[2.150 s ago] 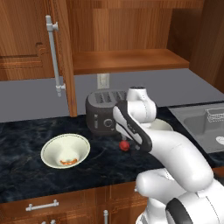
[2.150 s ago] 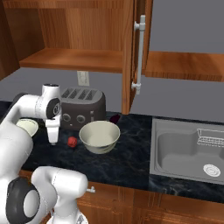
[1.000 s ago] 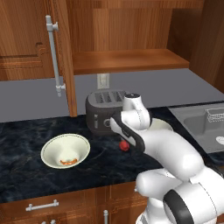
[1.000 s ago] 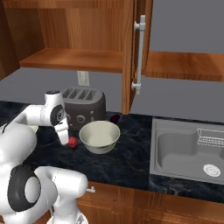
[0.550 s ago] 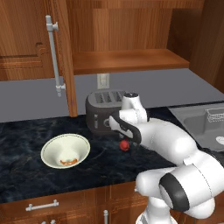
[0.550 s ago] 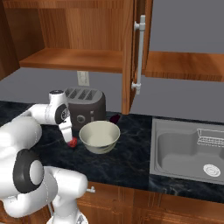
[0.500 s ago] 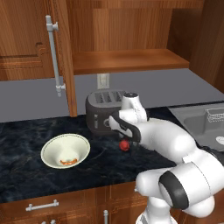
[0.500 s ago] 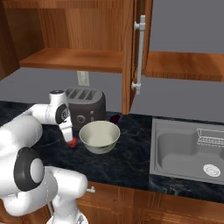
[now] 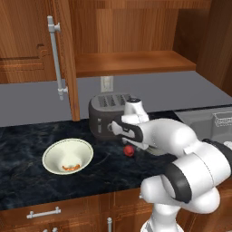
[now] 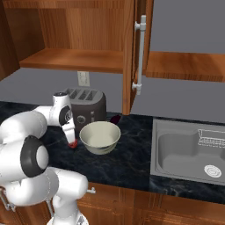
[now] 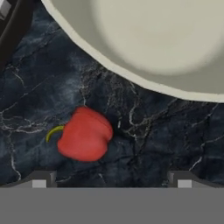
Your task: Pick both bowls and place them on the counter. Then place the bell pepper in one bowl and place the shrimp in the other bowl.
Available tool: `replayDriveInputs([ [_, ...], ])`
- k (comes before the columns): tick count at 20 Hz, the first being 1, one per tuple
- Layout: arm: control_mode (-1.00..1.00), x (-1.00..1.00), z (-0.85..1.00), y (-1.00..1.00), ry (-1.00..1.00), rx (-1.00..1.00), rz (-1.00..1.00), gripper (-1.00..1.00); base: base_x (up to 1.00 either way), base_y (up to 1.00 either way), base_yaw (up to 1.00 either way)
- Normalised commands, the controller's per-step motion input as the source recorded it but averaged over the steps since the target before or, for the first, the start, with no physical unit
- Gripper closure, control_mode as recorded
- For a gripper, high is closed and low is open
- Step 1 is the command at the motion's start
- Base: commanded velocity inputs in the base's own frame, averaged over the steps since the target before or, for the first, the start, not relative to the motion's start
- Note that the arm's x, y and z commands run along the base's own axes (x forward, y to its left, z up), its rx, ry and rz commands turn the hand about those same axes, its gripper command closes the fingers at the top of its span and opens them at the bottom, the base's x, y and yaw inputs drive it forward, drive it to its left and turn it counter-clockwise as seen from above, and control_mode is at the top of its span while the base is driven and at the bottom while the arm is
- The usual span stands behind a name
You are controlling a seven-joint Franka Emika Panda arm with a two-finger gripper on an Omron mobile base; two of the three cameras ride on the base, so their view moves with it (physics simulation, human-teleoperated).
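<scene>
Both bowls set down, we hover our hand [image 10: 72, 141], fingers apart and empty, over the bell pepper [image 11: 84, 134] lying on the tabletop [image 9: 27, 183] left of the deeper bowl [image 10: 99, 137]; next we must descend and grip.

Glossy red bell pepper [image 11: 85, 134] with a yellow-green stem on a black counter [image 11: 39, 87] veined with pale lines. Cream bowl [image 10: 99, 136]; dark grey toaster [image 9: 106, 113].
</scene>
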Motion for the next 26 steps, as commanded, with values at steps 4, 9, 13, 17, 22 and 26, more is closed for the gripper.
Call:
replayDriveInputs([
  [4, -1.0, 0.11, -0.24, 0.0, 0.0, 0.0, 0.0, -1.0, 0.0, 0.0, 0.0],
  [9, -1.0, 0.08, -0.22, 0.0, 0.0, 0.0, 0.0, -1.0, 0.0, 0.0, 0.0],
  [13, -1.0, 0.08, -0.18, 0.0, 0.0, 0.0, 0.0, -1.0, 0.0, 0.0, 0.0],
  [17, -1.0, 0.09, -0.13, 0.0, 0.0, 0.0, 0.0, -1.0, 0.0, 0.0, 0.0],
  [22, -1.0, 0.04, -0.12, 0.0, 0.0, 0.0, 0.0, -1.0, 0.0, 0.0, 0.0],
  [26, -1.0, 0.0, -0.14, 0.0, 0.0, 0.0, 0.0, -1.0, 0.0, 0.0, 0.0],
])
